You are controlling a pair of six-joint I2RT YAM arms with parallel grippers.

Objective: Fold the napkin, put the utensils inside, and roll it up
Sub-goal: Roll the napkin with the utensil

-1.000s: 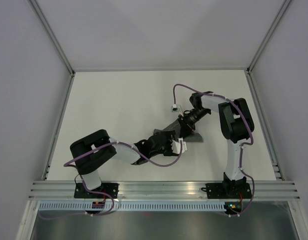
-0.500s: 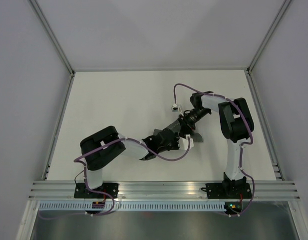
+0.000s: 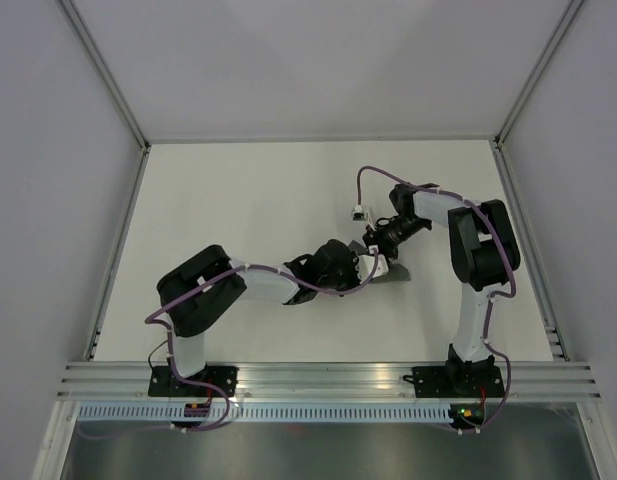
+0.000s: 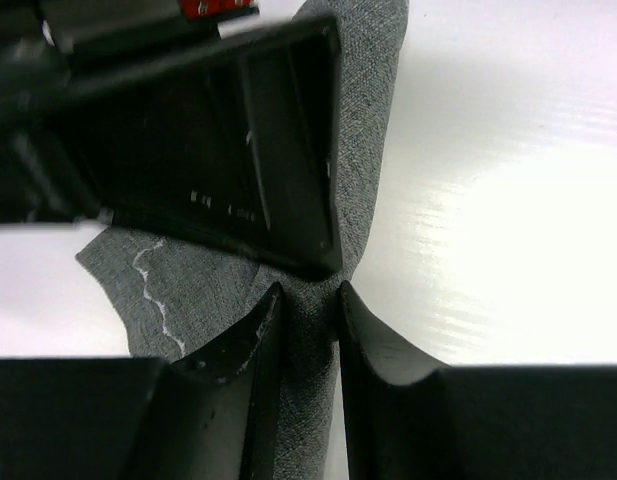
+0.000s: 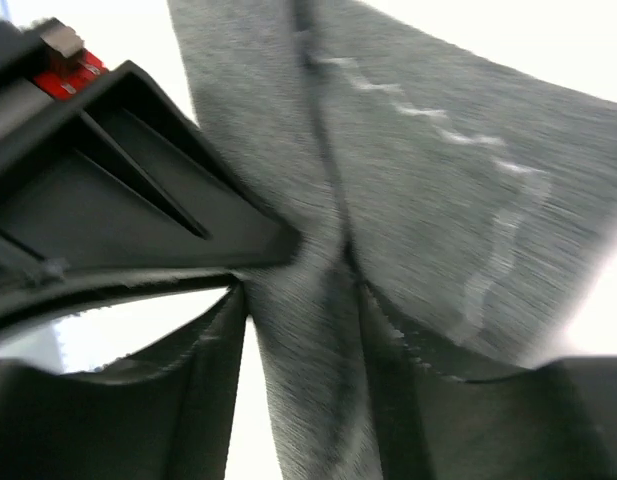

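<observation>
Overhead, one smooth white worktop (image 3: pixel 248 220) carries two black-and-white arms whose tips meet right of centre over one napkin (image 3: pixel 393 274). It is mostly hidden beneath them, with only a small grey wedge showing. The wrist views reveal what that view cannot: the cloth is dark grey and coarsely woven, gathered into a raised ridge, with a pale stitched line (image 4: pixel 153 290) wandering near its edge. The left pincer (image 4: pixel 308 298) has its two matte black fingers drawn nearly together, pinching the ridge of fabric between them. The right pincer (image 5: pixel 300 300) faces it from the other side, its two fingers parted around the same fold. A sliver of white shows between one finger and the cloth, so it is not clamping.
</observation>
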